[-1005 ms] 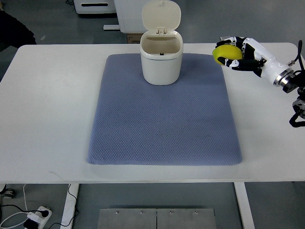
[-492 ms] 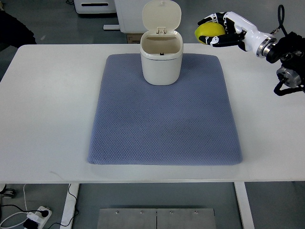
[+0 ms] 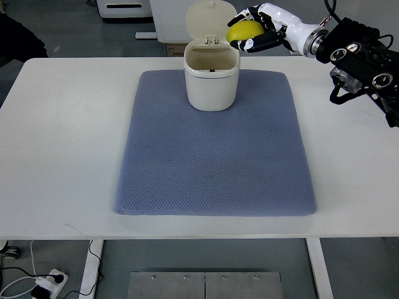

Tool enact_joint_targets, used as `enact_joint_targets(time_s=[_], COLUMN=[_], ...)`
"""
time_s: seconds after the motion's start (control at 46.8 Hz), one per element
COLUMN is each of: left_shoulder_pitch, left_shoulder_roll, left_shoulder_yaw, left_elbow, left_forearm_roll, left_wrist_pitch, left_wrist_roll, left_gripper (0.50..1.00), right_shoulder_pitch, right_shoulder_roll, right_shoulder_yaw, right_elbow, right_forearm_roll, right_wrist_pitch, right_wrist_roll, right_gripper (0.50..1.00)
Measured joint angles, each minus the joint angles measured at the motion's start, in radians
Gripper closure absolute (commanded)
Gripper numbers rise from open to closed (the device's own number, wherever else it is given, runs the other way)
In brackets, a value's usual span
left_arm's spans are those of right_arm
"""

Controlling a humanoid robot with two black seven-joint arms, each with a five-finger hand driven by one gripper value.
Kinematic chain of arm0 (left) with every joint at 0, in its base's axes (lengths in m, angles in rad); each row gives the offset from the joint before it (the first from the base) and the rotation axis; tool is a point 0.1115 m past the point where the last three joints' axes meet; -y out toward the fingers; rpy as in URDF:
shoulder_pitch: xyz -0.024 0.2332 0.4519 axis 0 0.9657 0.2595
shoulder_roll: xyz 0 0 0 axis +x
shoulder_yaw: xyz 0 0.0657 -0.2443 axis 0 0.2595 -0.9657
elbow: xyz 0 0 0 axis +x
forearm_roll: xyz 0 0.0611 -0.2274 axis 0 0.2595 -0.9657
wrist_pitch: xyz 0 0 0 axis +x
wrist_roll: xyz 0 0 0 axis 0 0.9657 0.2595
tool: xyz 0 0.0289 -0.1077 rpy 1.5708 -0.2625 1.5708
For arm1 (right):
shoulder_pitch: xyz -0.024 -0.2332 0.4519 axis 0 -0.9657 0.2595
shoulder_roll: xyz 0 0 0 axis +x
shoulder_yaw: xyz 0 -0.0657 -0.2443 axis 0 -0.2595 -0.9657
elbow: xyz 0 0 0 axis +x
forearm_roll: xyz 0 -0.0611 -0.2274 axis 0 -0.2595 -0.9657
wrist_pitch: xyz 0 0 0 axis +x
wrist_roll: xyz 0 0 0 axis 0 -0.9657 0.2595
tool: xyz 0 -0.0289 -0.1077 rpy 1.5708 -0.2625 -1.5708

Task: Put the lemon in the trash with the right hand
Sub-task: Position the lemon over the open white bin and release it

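Observation:
My right hand [image 3: 254,28] reaches in from the right edge, lifted above the table's far side, with its fingers curled around a yellow lemon [image 3: 244,31]. The lemon hangs just right of the raised lid [image 3: 211,18] of a cream trash bin [image 3: 211,76], a little above and beside the bin's open mouth. The bin stands upright on the far middle of a blue-grey mat [image 3: 215,149]. The bin's inside looks pale and I cannot see anything in it. The left arm does not show.
A white table [image 3: 62,143] carries the mat. The right arm's black wrist and forearm housing [image 3: 360,59] hovers over the far right corner. Beyond the table are a white cabinet base [image 3: 124,9] and grey floor; cables and a power strip [image 3: 47,281] lie below.
The right hand has carried the lemon up and leftward, from above the mat's far right corner to right beside the bin's lid. The bin and mat have not moved.

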State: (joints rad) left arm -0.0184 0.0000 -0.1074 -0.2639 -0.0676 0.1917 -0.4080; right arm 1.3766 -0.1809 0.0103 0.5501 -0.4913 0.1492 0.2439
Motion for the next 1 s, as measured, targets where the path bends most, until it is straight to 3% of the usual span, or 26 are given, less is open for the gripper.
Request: enact_joint_targets(time_s=[0.556,0.919,0.941,1.005], left_shoulder_pitch=[0.000,0.000,0.000,0.000], left_shoulder_roll=[0.000,0.000,0.000,0.000], left_shoulder_yaw=[0.000,0.000,0.000,0.000], left_elbow=[0.000,0.000,0.000,0.000], left_forearm_roll=[0.000,0.000,0.000,0.000], left_wrist_pitch=[0.000,0.000,0.000,0.000], left_wrist_roll=[0.000,0.000,0.000,0.000], left_gripper=[0.500,0.500,0.500,0.500], right_shoulder_pitch=[0.040,0.024,0.023,0.022], right_shoulder_roll=[0.175,0.181,0.181,0.181], right_shoulder_yaw=[-0.057,-0.056,-0.056,-0.056], right_elbow=[-0.165,-0.199,-0.199,-0.199], right_forearm_roll=[-0.001,-0.001,-0.001,0.000], right_wrist_pitch=[-0.016,-0.016,-0.016,-0.016], right_wrist_roll=[-0.082,-0.078,-0.076,-0.074], right_gripper=[1.000,1.000,0.990,0.786])
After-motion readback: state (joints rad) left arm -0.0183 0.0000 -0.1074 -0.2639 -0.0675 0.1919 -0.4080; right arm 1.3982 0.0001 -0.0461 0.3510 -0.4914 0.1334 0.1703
